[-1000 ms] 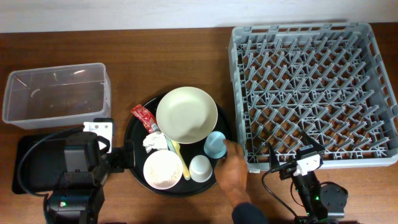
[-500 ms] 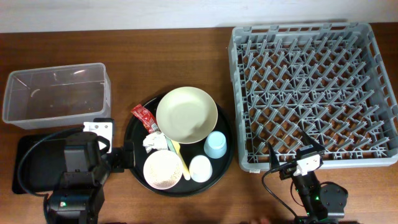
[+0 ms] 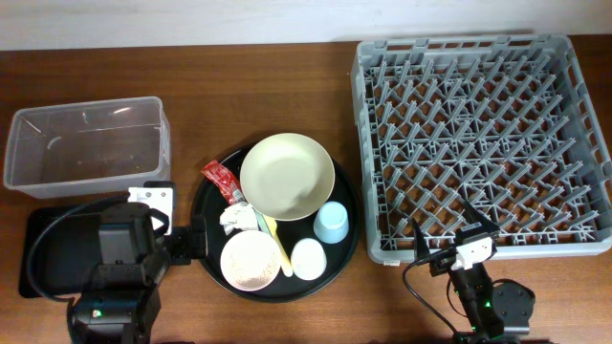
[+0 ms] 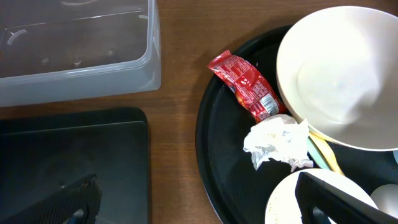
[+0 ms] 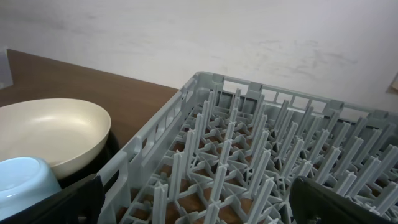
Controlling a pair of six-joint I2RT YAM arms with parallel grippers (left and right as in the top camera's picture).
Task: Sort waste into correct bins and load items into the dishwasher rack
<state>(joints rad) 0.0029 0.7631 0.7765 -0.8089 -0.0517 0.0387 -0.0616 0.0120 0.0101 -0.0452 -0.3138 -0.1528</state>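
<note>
Jaws of the left gripper (image 4: 200,206) are seen spread wide with nothing clasped; its dark fingertips (image 4: 73,200) show in the lower corners of the left wrist view. Right gripper (image 5: 199,210) jaws are likewise released, and are seen low at the near edge of the grey rack (image 3: 483,143).

- Rack: fills the right of the overhead frame; no dishes are seen on its pegs.
- Round black tray (image 3: 205,204), centre frame, just left of the rack. All dishes are on it.
- Cream plate (image 3: 287,176): upper part of the tray.
- Light blue cup (image 3: 331,223): lower right of the plate, mouth down.
- White cup (image 3: 309,258): just below the blue cup.
- Small pinkish bowl (image 3: 251,260): lower centre; specks are noted inside, too small to identify.
- Yellow utensil (image 3: 278,246): between bowl and white cup, partly tucked under the plate.
- Red sauce packet (image 4: 247,87): upper left of the tray, at the plate's rim.
- Crumpled tissue (image 4: 277,142): just below the packet.
- Clear tub (image 3: 86,143): upper left.
- Black rectangular tray (image 3: 46,239): lower left, partly covered by the left arm.
</note>
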